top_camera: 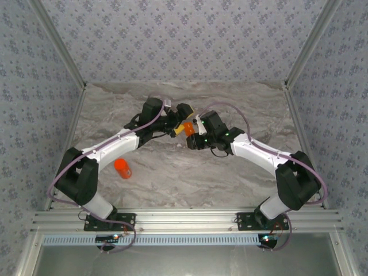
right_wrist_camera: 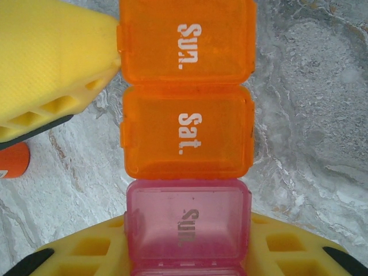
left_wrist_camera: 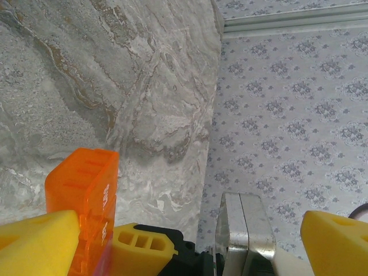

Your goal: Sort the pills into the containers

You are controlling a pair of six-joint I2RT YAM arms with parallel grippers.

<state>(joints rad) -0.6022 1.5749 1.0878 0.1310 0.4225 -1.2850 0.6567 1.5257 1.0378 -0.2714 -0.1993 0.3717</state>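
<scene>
The pill box [right_wrist_camera: 188, 132] is a translucent strip: two orange cells marked "Sun." and "Sat.", then a pink cell marked "Sun.", all lids closed. It hangs above the middle of the table [top_camera: 187, 127] between the two arms. My right gripper [right_wrist_camera: 188, 248] is shut on the pink end, a yellow finger on each side. My left gripper [left_wrist_camera: 190, 223] is open wide, and its left finger [left_wrist_camera: 37, 238] rests against the side of the orange end [left_wrist_camera: 83, 195]. Any pills are hidden.
An orange round bottle [top_camera: 122, 168] lies on the marble table [top_camera: 190, 172] near the left arm, and its edge shows in the right wrist view [right_wrist_camera: 11, 160]. Patterned walls enclose the table on three sides, with an aluminium rail along the near edge.
</scene>
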